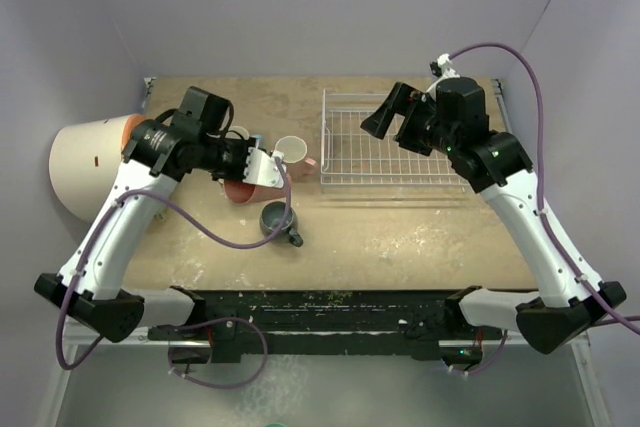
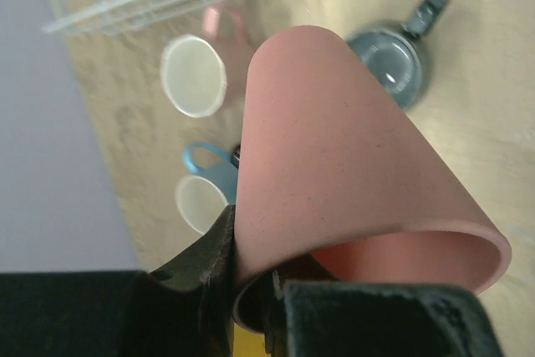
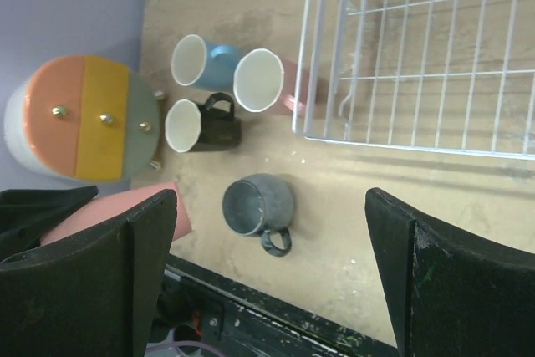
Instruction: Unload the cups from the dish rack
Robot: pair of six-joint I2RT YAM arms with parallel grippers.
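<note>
Salmon-red tumbler point(image 2: 334, 165) sits clamped in the left gripper point(image 2: 251, 294); right gripper point(image 3: 272, 273) gapes wide.

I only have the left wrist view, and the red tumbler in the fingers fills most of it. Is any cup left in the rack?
Observer: None shows in the rack from above, though the right arm hides part of it.
Operator: What is the right gripper doing?
Observer: The right gripper hangs over the rack, fingers open, holding nothing.
Operator: Anything hidden from me behind the tumbler?
Observer: Yes, a black mug stands upright beside the cream drum.
</note>
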